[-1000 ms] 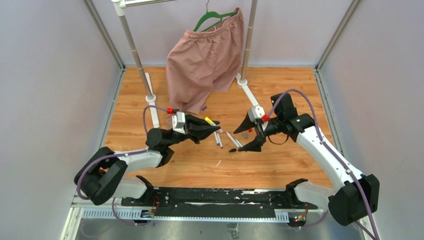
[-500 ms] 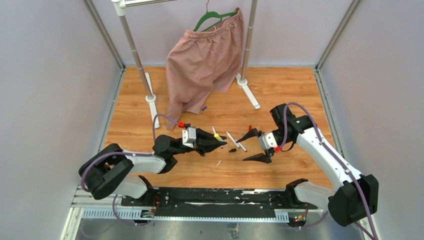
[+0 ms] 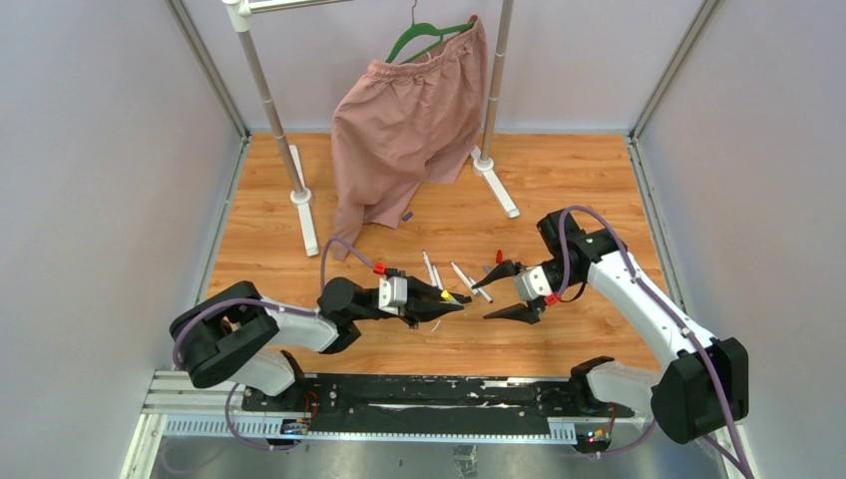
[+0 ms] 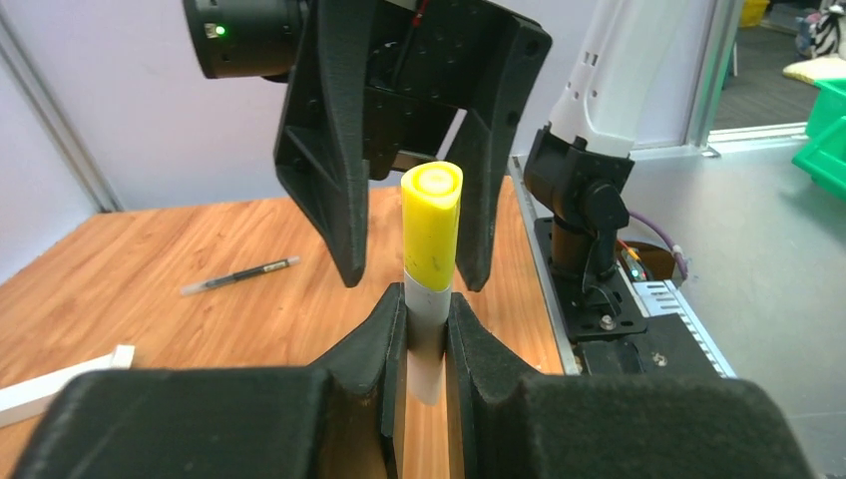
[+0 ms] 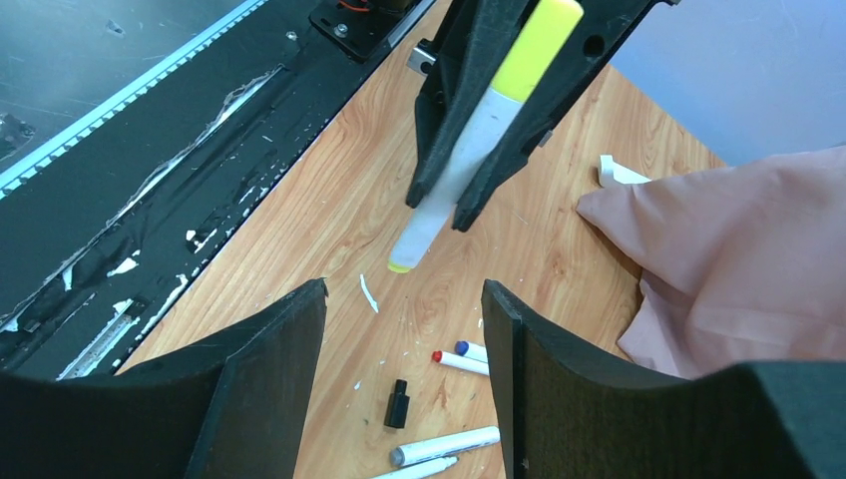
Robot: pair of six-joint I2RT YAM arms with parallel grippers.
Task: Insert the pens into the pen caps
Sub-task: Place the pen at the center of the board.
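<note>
with the left tool pinched snug, grips the white pen mid-barrel, yellow cap jutting up and back. faces the right tool just beyond, spread wide, empty. probably needs centring on that cap, then a straight push along the barrel.

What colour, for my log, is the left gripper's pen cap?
Yellow cap on the pen in the left gripper; clearest in left wrist view.
</note>
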